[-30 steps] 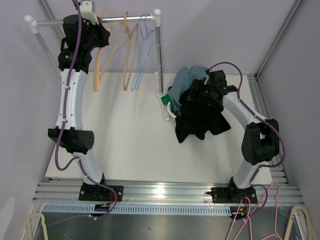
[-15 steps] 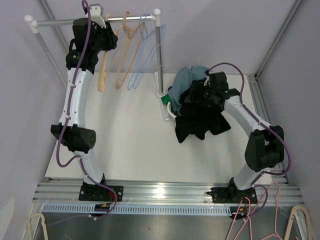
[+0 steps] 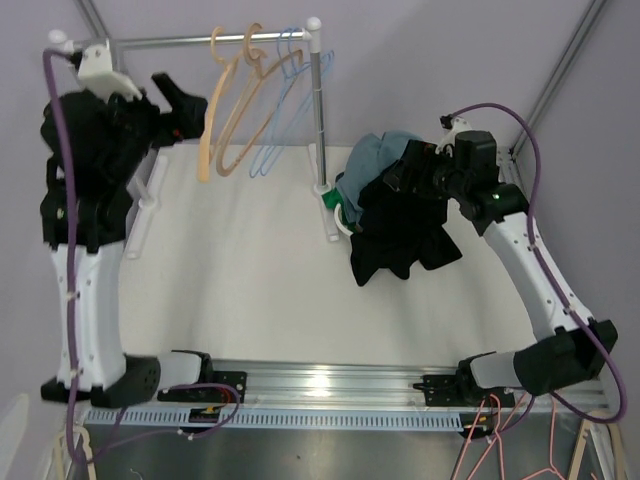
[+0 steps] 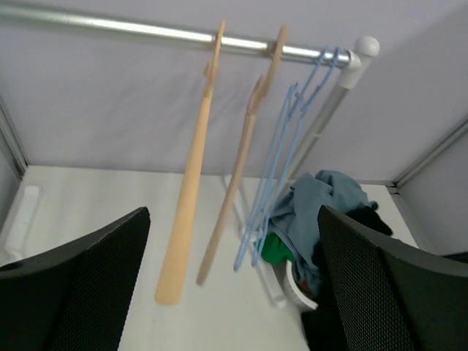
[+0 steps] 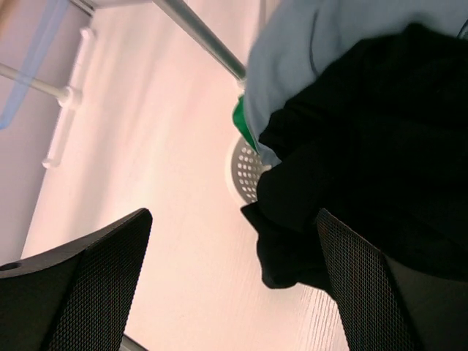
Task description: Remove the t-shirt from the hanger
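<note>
A black t-shirt (image 3: pixel 400 228) lies crumpled on a pile of clothes over a white basket (image 3: pixel 340 222), off any hanger; the right wrist view shows it too (image 5: pixel 380 131). Two bare wooden hangers (image 3: pixel 228 105) hang on the rail (image 3: pixel 180 41), as seen in the left wrist view (image 4: pixel 191 175). My left gripper (image 3: pixel 183 108) is open and empty, left of the hangers and apart from them (image 4: pixel 234 292). My right gripper (image 3: pixel 408 170) hovers open just above the pile, holding nothing (image 5: pixel 234 285).
Thin blue hangers (image 3: pixel 282 100) hang by the rack's right post (image 3: pixel 318 110). A light blue garment (image 3: pixel 375 160) and something green (image 5: pixel 245 121) sit in the pile under the black shirt. Pink and wooden hangers (image 3: pixel 520 430) lie below the table's front edge.
My left gripper let go of the leftmost wooden hanger at the rail, opened wide and pulled back to the left. The right arm lifted away from the pile, still open.
</note>
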Controlling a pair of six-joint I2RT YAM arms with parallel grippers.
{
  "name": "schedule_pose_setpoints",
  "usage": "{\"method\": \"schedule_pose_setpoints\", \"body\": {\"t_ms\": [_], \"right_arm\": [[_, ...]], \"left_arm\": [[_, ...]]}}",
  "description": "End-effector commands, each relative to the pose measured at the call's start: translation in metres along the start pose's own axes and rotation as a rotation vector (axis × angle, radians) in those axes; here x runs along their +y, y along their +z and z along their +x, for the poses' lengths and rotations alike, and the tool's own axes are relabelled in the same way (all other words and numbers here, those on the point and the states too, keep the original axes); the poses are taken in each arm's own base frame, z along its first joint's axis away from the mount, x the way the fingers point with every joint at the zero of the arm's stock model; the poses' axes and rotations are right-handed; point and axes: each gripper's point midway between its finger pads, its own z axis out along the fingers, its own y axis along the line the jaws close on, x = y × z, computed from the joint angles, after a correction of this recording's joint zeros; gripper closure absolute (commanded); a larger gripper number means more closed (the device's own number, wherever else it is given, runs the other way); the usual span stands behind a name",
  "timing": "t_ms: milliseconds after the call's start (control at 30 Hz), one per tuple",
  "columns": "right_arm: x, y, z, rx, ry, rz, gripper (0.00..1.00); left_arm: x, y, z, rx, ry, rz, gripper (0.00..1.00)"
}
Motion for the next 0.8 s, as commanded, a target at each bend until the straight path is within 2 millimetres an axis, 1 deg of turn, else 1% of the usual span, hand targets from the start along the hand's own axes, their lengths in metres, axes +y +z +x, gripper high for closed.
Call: {"method": "schedule_pose_setpoints", "body": {"t_ms": [0,33,67,100,133,167,200,233,267,300,333,367,400,467,500,533,600,633,767], "right_arm": [[0.011,-0.038,-0.014,-0.089,-0.049,-0.021,0.01],[0.005,-0.04,-0.003,-0.084,-0.047,-0.007,0.0],[0.003,-0.045,0.001,-0.094,-0.049,-0.003,0.01],[0.007,-0.062,0.0,-0.135,-0.057,-0.02,0.01],[0.006,-0.068,0.003,-0.151,-0.058,-0.02,0.01],[-0.002,-0.066,0.022,-0.128,-0.045,-0.012,0.01],[-0.002,-0.07,0.029,-0.133,-0.044,-0.023,0.0],[0.003,-0.085,0.03,-0.175,-0.053,-0.051,0.01],[-0.005,-0.082,0.048,-0.149,-0.032,-0.043,0.01],[-0.006,-0.085,0.053,-0.159,-0.031,-0.049,0.0],[-0.003,-0.096,0.055,-0.186,-0.035,-0.066,0.01],[-0.003,-0.098,0.061,-0.187,-0.038,-0.078,0.0],[-0.008,-0.096,0.07,-0.176,-0.047,-0.073,0.01],[-0.016,-0.102,0.077,-0.182,-0.05,-0.038,0.01],[-0.016,-0.104,0.075,-0.191,-0.054,-0.035,0.01],[-0.018,-0.105,0.078,-0.184,-0.052,-0.03,0.0],[-0.018,-0.109,0.081,-0.191,-0.05,-0.033,0.0],[-0.018,-0.111,0.081,-0.2,-0.047,-0.034,0.01],[-0.019,-0.114,0.081,-0.213,-0.038,-0.024,0.01]], "left_arm": [[-0.008,-0.033,0.045,0.097,-0.107,0.045,0.01],[0.002,-0.028,0.103,0.22,-0.124,0.035,0.0],[-0.009,-0.057,0.098,0.176,-0.123,0.098,0.01],[-0.009,-0.066,0.108,0.178,-0.124,0.106,0.0],[0.005,-0.067,0.161,0.284,-0.142,0.071,0.01],[0.004,-0.077,0.17,0.287,-0.145,0.082,0.0],[0.001,-0.099,0.168,0.242,-0.136,0.106,0.0],[0.01,-0.102,0.208,0.315,-0.147,0.085,0.0],[0.012,-0.11,0.213,0.305,-0.146,0.081,0.0],[0.014,-0.124,0.219,0.281,-0.144,0.084,0.01],[0.016,-0.128,0.228,0.281,-0.14,0.086,0.01],[0.015,-0.134,0.229,0.264,-0.134,0.093,0.01],[0.016,-0.142,0.23,0.236,-0.128,0.096,0.0],[0.019,-0.147,0.234,0.229,-0.113,0.093,0.01],[0.019,-0.149,0.235,0.231,-0.109,0.093,0.01],[0.021,-0.152,0.234,0.226,-0.099,0.085,0.0],[0.022,-0.152,0.237,0.24,-0.087,0.083,0.0],[0.027,-0.152,0.239,0.248,-0.077,0.055,0.0],[0.034,-0.152,0.24,0.25,-0.061,0.021,0.0]]}}
